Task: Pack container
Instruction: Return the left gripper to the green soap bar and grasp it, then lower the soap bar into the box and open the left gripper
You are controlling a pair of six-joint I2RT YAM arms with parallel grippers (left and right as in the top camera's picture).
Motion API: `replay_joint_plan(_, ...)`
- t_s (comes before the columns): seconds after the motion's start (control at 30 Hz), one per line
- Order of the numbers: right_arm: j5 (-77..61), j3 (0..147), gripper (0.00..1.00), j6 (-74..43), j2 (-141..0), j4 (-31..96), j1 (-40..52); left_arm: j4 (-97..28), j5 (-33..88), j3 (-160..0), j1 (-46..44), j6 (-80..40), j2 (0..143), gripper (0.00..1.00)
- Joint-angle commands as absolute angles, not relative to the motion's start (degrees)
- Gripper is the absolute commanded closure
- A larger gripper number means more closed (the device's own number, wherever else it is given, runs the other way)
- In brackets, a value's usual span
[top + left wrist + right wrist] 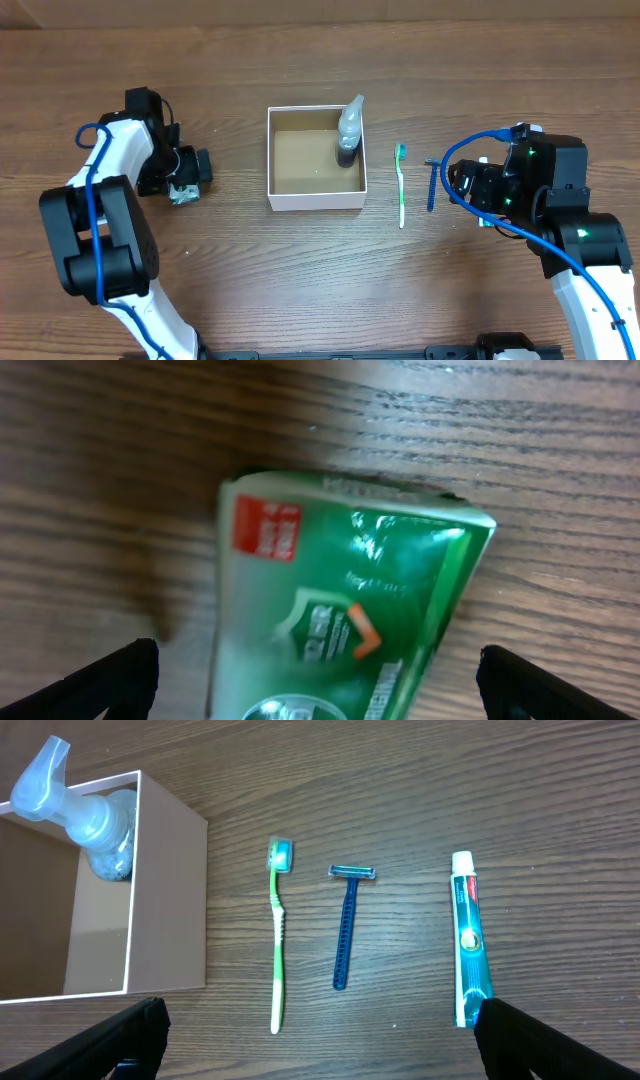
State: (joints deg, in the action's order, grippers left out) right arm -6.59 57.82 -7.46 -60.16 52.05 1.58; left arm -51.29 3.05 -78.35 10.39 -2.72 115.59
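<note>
Container (316, 200) between left claw (193, 172) and right claw (462, 182).

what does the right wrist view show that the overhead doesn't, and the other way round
Only the right wrist view: a toothpaste tube lying to the right of the razor; in the overhead the right arm covers that spot. Only the overhead: the whole container, the left arm and a small packet at its end. Both: the spray bottle in a corner of the container, the toothbrush and the razor.
</note>
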Motion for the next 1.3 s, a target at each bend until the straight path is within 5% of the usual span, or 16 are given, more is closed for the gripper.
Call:
replay_joint_plan(0.0,-6.09,59.75,0.0,-7.53,-59.88,51.75,1.76,-51.11,4.97,-78.08,10.41,-0.34,117.67,0.01)
replay_joint_plan(0.07,-6.09,59.75,0.0,-7.53,-59.88,51.72,1.76,-50.92,4.97,-78.11,10.41,-0.36,117.64,0.12)
replay_joint_plan(0.2,-6.09,59.75,0.0,-7.53,-59.88,51.75,1.76,-50.81,4.97,-78.11,10.41,-0.36,117.64,0.58)
replay_joint_plan(0.43,-6.09,59.75,0.0,-7.53,-59.88,51.75,1.76,-50.74,4.97,-78.46,10.41,-0.38,117.64,0.72)
replay_joint_plan(0.63,-6.07,59.75,0.0,-7.55,-59.88,51.75,1.76,-55.66,6.24,-83.88,10.24,-0.4,117.56,0.95)
replay_joint_plan(0.97,-6.09,59.75,0.0,-7.55,-59.88,51.7,1.76,-72.99,8.91,-108.22,1.06,-1.83,113.47,0.96)
replay_joint_plan(1.27,-6.09,59.75,0.0,-7.55,-59.88,51.75,1.76,-70.19,8.38,-112.38,-17.54,-7.86,111.87,0.96)
